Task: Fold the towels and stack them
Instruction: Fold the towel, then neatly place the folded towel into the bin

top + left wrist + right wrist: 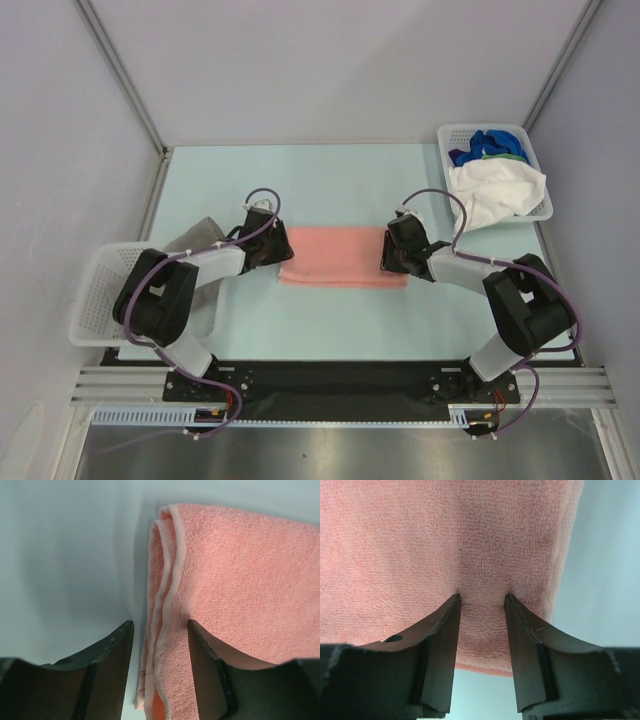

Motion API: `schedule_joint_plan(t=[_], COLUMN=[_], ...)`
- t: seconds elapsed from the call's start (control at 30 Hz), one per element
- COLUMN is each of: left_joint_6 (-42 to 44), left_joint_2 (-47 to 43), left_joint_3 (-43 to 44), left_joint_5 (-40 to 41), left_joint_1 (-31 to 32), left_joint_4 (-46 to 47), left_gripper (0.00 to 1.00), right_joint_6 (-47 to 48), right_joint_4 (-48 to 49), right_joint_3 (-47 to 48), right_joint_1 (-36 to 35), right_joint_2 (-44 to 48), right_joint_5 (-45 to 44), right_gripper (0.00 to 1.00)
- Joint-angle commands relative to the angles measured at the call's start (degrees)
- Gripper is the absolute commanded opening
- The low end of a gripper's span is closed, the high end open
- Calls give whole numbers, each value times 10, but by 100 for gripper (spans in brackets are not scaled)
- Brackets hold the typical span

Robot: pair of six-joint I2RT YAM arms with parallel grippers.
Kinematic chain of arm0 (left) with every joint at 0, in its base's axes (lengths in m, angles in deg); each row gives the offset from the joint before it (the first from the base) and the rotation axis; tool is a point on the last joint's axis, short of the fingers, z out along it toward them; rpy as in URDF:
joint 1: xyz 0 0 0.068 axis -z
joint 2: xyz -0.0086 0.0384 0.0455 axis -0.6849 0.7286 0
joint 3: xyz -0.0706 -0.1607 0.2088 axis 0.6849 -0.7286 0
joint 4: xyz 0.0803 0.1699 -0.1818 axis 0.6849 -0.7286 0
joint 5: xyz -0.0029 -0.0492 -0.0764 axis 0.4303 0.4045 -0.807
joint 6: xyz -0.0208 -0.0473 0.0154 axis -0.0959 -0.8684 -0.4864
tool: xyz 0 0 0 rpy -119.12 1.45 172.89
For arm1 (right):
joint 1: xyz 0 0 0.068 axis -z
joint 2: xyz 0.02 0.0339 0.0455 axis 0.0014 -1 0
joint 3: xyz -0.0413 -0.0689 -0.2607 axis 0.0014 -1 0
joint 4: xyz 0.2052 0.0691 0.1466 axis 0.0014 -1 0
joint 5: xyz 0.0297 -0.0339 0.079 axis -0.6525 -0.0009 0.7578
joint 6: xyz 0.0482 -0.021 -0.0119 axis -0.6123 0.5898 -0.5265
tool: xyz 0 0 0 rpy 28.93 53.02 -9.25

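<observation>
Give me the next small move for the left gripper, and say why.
Probably close the left gripper on the near end of the pink towel. Its jaws stand open astride the layered edge, the right gripper rests open on the other end, and the towel looks due another fold.

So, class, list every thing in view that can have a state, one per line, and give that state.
Salmon pink terry towel: folded, flat on the table.
Grey terry towel: rumpled, partly hidden by the left arm.
White terry towel: unfolded, draped over the white lattice basket rim.
Blue terry towel: bunched in that basket.
Left gripper: open, straddling the pink towel's edge.
Right gripper: open, tips on the pink towel.
</observation>
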Motion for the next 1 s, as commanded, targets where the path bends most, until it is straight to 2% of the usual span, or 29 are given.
schedule_joint_plan(t=[0.0,0.13,0.27,0.33,0.37,0.4,0.47,0.5,0.53,0.7,0.77,0.83,0.97], left_joint_6=[-15,-24,-44,-51,-52,-51,-44,-39,-26,22,37,45,26], left_joint_2=[33,65,90,95,96,97,89,84,71,20,-10,-30,-45], left_joint_3=[6,25,23,13,13,14,17,27,34,86,103,116,165], left_joint_5=[-3,41,51,55,56,58,72,78,86,155,169,217,278], left_joint_1=[14,46,64,69,69,70,72,74,77,93,99,120,147], left_joint_4=[-56,-86,-89,-83,-85,-88,-102,-111,-134,-219,-259,-307,-405], left_gripper=[53,52,49,43,39,30,17,6,1,0,0,0,0], right_joint_6=[8,7,10,11,11,12,13,13,13,5,4,7,17], right_joint_4=[-11,-8,-9,-8,-8,-8,-8,-8,-7,-12,-25,-39,-66], right_joint_3=[-19,-21,-21,-21,-21,-21,-21,-21,-22,-20,4,41,109], right_joint_1=[17,21,22,22,22,22,23,23,23,27,26,26,26], right_joint_2=[2,8,18,20,22,23,25,30,33,55,64,68,62], right_joint_5=[-29,-14,-5,0,1,3,9,10,15,38,48,54,57], right_gripper=[47,47,47,47,47,47,47,47,47,48,48,48,48])
